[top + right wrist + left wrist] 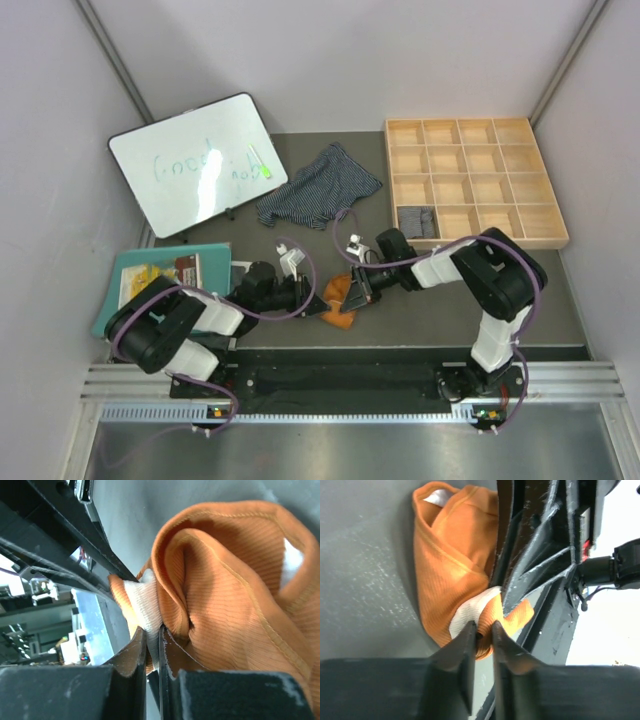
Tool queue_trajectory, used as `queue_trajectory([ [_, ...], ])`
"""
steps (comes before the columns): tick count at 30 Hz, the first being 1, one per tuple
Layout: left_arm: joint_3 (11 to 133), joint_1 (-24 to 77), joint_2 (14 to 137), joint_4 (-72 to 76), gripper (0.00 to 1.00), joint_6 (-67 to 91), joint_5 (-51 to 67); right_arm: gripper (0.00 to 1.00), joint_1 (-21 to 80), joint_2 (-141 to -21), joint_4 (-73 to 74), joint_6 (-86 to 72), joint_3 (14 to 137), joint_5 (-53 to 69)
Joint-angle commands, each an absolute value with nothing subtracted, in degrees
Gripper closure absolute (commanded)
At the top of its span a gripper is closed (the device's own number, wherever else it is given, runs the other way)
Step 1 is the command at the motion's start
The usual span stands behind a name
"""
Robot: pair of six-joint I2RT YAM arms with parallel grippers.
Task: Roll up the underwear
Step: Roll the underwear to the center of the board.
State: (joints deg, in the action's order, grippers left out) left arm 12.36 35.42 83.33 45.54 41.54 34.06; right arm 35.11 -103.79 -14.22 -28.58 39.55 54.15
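The rust-orange underwear (338, 298) with a cream waistband lies bunched on the grey table between my two grippers. My left gripper (312, 298) is shut on its lower orange edge (487, 640). My right gripper (354, 290) is shut on the cream waistband (145, 610) from the other side. The dark navy white-striped pair (320, 186) lies spread out further back, apart from both grippers. The grey pinstriped pair (416, 220) sits in a near left compartment of the wooden tray (480, 180).
A whiteboard (195, 163) leans at the back left. A teal mat with a book (165, 275) lies at the left, next to my left arm. The divided wooden tray fills the back right. Metal rails run along the near edge.
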Motion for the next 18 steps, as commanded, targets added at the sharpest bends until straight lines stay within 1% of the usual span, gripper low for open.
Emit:
queue_trajectory([
  [1, 13.7, 36.6, 85.9, 39.5, 0.88, 39.2, 33.8, 0.84, 33.1, -103.5, -19.3, -30.5, 39.6, 51.8],
  [2, 15.0, 36.6, 86.3, 37.3, 1.00, 38.7, 32.6, 0.77, 33.0, -102.7, -20.0, -31.2, 39.3, 51.9],
  [3, 15.6, 36.6, 86.4, 35.4, 1.00, 38.1, 31.2, 0.71, 32.8, -101.7, -20.3, -32.1, 38.7, 51.9],
  [4, 16.2, 36.6, 86.5, 31.2, 1.00, 37.9, 30.2, 0.61, 32.7, -99.3, -20.0, -32.5, 38.2, 51.0],
  [6, 17.7, 36.6, 86.8, 28.4, 1.00, 37.8, 28.0, 0.54, 32.7, -96.9, -19.7, -33.3, 36.6, 50.0],
  [7, 18.2, 36.6, 87.0, 27.4, 1.00, 37.9, 27.8, 0.47, 32.7, -93.8, -19.5, -33.5, 35.9, 48.9],
  [9, 19.2, 36.5, 87.5, 25.6, 1.00, 38.9, 27.4, 0.41, 32.7, -90.6, -18.6, -34.0, 33.4, 47.6],
  [10, 19.4, 36.6, 87.6, 25.0, 1.00, 39.5, 27.2, 0.35, 32.7, -89.1, -17.9, -34.1, 32.6, 45.8],
  [12, 20.0, 36.6, 88.1, 23.6, 1.00, 40.8, 26.9, 0.30, 32.7, -85.1, -16.1, -34.6, 30.2, 44.2],
  [13, 20.0, 36.6, 88.1, 23.5, 1.00, 41.4, 26.8, 0.26, 32.7, -84.1, -15.7, -34.9, 29.3, 42.6],
  [16, 19.9, 36.6, 87.7, 23.3, 1.00, 43.2, 26.2, 0.23, 32.7, -81.7, -17.8, -37.4, 25.4, 41.7],
  [18, 19.8, 36.5, 87.2, 23.3, 1.00, 44.3, 26.2, 0.23, 32.8, -81.0, -21.0, -39.6, 23.1, 41.7],
])
